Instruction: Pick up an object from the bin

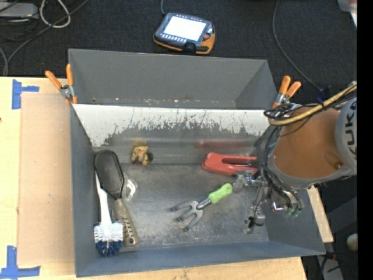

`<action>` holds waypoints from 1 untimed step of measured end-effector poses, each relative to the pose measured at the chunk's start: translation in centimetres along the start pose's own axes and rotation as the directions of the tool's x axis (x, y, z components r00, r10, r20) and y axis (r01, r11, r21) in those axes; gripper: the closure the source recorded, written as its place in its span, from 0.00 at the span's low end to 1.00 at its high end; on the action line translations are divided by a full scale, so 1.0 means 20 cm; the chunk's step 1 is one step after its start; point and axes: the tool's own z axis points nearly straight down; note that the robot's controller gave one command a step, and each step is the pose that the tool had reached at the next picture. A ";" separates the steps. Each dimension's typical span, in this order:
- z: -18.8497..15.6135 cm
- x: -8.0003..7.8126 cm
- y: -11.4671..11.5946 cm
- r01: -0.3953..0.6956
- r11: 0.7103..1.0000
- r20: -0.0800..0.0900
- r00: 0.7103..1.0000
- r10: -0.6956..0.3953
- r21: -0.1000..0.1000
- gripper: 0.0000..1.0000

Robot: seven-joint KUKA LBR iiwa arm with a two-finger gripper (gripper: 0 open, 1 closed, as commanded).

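Closest to the lens is the arm's orange cover (303,150), coming in from the right and blocking a bit of my view. Below it the gripper (253,219) hangs low over bare floor in the front right corner of the bin (169,77), and honestly I can't tell from up here whether it's open or closed. The nearest thing to it is a green-handled garden fork (203,203), lying flat mid-floor just to its left, handle toward the arm and tines toward the front left. Behind that, a red-handled tool (224,163) lies near the back wall, running right under the wrist hardware. Further left there's a small yellowish figure (141,154). Along the left wall lie a black spoon-like utensil and a white-handled brush (105,220) with blue and white bristles.
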 end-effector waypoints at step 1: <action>-0.01 -0.01 0.00 0.004 1.000 0.006 1.000 -0.004 0.001 0.00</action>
